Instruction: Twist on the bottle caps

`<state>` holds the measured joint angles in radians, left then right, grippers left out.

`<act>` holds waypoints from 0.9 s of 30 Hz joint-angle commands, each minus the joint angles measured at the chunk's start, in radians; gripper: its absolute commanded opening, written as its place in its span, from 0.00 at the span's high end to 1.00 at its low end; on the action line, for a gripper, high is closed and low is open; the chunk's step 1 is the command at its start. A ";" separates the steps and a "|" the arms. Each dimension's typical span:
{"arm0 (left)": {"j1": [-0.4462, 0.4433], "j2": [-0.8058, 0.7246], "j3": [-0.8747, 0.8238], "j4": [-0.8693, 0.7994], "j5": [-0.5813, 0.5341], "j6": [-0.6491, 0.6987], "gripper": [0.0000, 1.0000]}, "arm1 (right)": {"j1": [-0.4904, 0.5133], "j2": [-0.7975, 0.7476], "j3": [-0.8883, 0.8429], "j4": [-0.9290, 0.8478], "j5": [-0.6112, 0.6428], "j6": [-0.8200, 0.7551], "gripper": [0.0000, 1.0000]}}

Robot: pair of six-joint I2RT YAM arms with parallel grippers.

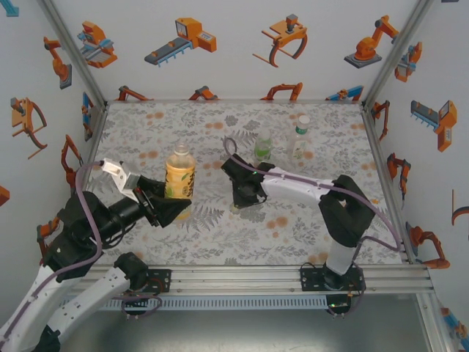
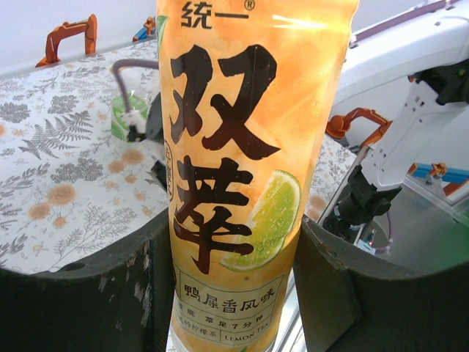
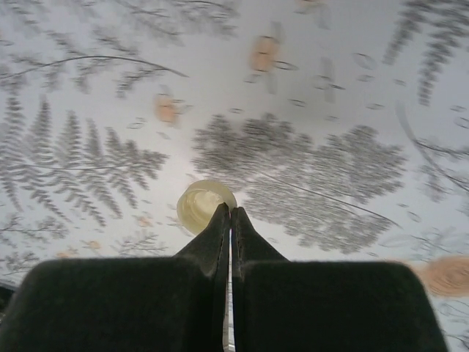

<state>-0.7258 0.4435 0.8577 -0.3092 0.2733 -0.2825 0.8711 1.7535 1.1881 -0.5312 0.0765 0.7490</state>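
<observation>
While the amber bottle (image 1: 179,170) is seen clamped upright in the left gripper (image 1: 172,205) from above, the pale yellowish cap (image 3: 198,205) is caught wrist-side — held above the table (image 3: 330,110), in the tips of the closed right gripper (image 3: 230,214).

Cannot see neck or base of the amber bottle (image 2: 234,176) in the left wrist view, cut off by the picture edges.
</observation>
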 commanded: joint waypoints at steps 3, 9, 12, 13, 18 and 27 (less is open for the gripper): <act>0.002 0.021 -0.014 0.087 -0.015 -0.045 1.00 | -0.057 -0.096 -0.126 0.056 0.026 0.004 1.00; 0.002 0.028 -0.019 0.099 -0.029 -0.059 1.00 | -0.076 -0.090 -0.165 0.077 0.026 -0.014 1.00; 0.002 0.030 -0.020 0.104 -0.035 -0.062 1.00 | -0.076 -0.071 -0.163 0.081 0.028 -0.020 1.00; 0.002 0.029 -0.016 0.101 -0.035 -0.061 1.00 | -0.076 -0.068 -0.161 0.082 0.027 -0.019 0.99; 0.002 0.027 -0.012 0.085 -0.038 -0.060 1.00 | -0.076 -0.060 -0.166 0.082 0.029 -0.014 0.90; 0.001 0.016 -0.016 0.072 -0.048 -0.054 1.00 | -0.076 -0.064 -0.127 0.033 0.044 -0.023 0.81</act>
<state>-0.7258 0.4717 0.8429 -0.2550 0.2314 -0.3294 0.7986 1.6855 1.0279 -0.4614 0.0948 0.7376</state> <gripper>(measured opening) 0.549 0.169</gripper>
